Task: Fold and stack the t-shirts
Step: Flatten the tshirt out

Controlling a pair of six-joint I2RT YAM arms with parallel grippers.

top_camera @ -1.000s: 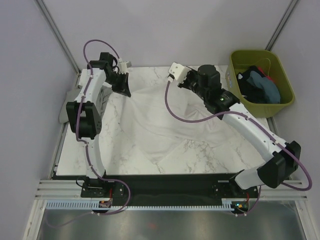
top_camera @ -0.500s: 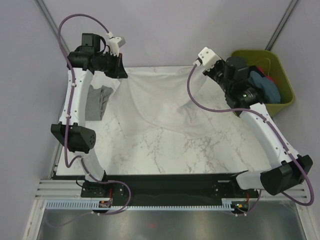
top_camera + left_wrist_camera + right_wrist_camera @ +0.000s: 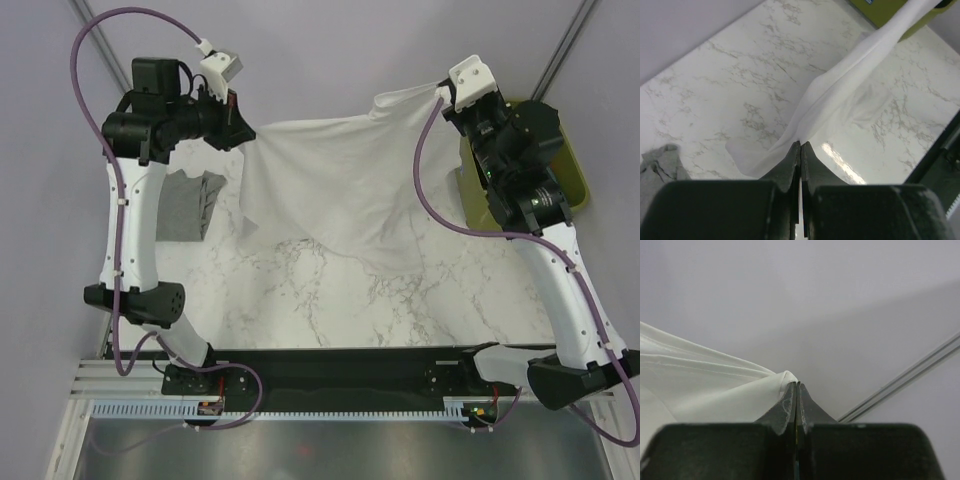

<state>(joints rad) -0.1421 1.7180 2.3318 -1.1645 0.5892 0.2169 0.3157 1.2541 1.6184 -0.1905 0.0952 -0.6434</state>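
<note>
marble table (image 3: 330, 300) underlies white t-shirt (image 3: 340, 180) clamped by both end effectors (image 3: 800, 147) (image 3: 796, 386), hem perhaps touching.

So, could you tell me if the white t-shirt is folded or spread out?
Spread out: the white t-shirt hangs stretched between the left end effector and right end effector.

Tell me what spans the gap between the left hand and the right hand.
The white t-shirt hangs spread between the left hand and right hand, each shut on an edge; the top external view shows it.
</note>
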